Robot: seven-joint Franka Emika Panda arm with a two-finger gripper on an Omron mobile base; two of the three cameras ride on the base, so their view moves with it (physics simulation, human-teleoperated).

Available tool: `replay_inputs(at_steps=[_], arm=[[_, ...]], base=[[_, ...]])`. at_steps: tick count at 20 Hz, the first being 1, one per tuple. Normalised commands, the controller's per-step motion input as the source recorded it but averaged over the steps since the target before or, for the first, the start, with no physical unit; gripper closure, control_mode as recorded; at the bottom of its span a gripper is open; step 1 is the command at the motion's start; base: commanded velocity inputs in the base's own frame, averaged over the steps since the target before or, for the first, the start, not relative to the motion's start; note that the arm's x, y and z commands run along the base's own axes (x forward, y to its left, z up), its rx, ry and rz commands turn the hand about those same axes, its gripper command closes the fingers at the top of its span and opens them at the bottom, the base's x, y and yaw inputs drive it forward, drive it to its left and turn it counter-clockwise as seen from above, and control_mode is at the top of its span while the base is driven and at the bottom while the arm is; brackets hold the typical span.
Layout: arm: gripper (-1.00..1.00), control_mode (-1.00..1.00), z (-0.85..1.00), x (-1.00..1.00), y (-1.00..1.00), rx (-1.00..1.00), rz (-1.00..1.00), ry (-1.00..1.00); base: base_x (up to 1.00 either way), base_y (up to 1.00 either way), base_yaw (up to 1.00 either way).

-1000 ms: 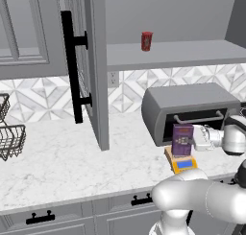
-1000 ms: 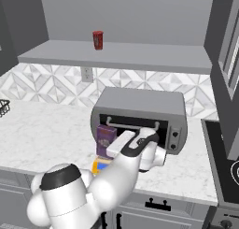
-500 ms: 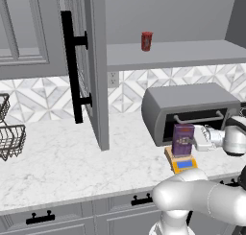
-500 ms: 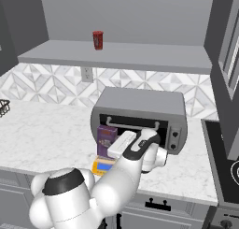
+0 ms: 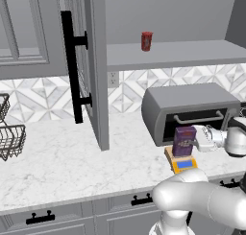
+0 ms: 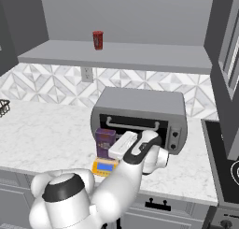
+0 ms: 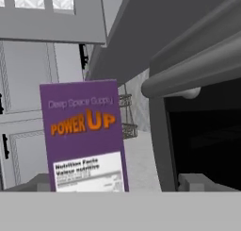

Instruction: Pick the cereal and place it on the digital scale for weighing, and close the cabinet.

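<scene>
Cereal (image 5: 184, 140) upright on digital scale (image 5: 181, 163), long axis vertical, printed face toward gripper (image 5: 198, 139); jaws spread wide, gripping nothing. Cabinet (image 5: 94, 66) door open.

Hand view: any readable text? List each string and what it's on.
"Deep Space Supply": small pale line at the top of the cereal box front.
"POWER UP": large orange letters below that, same box.
White panel low on the box: "Nutrition Facts" and "Valeur nutritive" in black; smaller print below, too blurred to read.
Scale display, base views: blue panel, nothing readable.
Red can on the shelf: too small to read.
</scene>
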Motion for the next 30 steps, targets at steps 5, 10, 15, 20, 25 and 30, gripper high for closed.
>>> replay_inputs(at_steps=[5, 10, 15, 20, 25, 30], arm=[[-1.0, -1.0, 0.0, 0.0, -0.03, 0.0, 0.0, 0.0], [-1.0, -1.0, 0.0, 0.0, -0.18, 0.0, -0.01, 0.0], [-1.0, -1.0, 0.0, 0.0, -0.23, 0.0, -0.02, -0.01], [-1.0, -1.0, 0.0, -0.07, -0.38, 0.01, -0.02, -0.01], [-1.0, -1.0, 0.23, -0.59, -0.17, 0.03, -0.08, -0.31], [-1.0, -1.0, 0.54, -0.85, -0.09, 0.13, -0.12, -0.32]], base=[[0.0, 0.0, 0.0], [0.0, 0.0, 0.0], [0.0, 0.0, 0.0], [0.0, 0.0, 0.0], [0.0, 0.0, 0.0], [0.0, 0.0, 0.0]])
